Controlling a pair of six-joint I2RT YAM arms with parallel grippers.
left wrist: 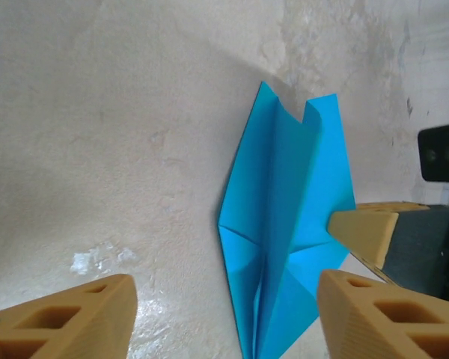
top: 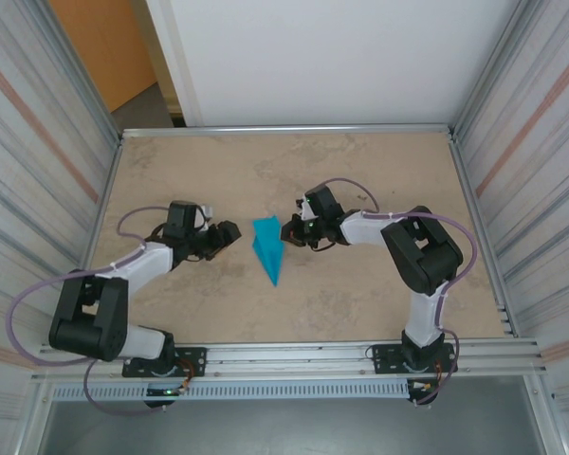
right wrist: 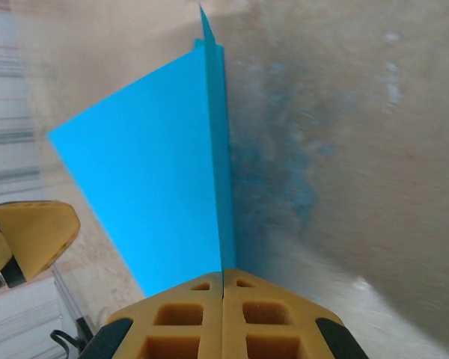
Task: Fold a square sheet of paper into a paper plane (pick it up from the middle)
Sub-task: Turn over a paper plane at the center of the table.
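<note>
**A:** Where do we log the paper plane (top: 268,248)?

**B:** Mid-desk, between both end effectors. Its nose points toward the arm bases and its notched tail toward the far edge.

**A:** End effector states?

**B:** The right end effector (top: 287,230) has its jaws pressed together, with the outer edge of the plane's nearer wing pinched in the seam. The left end effector (top: 231,233) has its fingers (left wrist: 67,318) apart and grips nothing. The plane lies to the right of that gap.

**A:** Room to move?

**B:** We see bare desk (top: 360,303) all round the plane. Metal rails (top: 284,129) frame the desk edges, and ribbed walls (top: 38,142) stand on both sides.

**A:** Unclear items?

**B:** The left wrist view cuts off the nose tip. In the right wrist view, the fingers cover the gripped stretch and the fold hides the far wing. We cannot tell whether the underside touches the desk.
</note>
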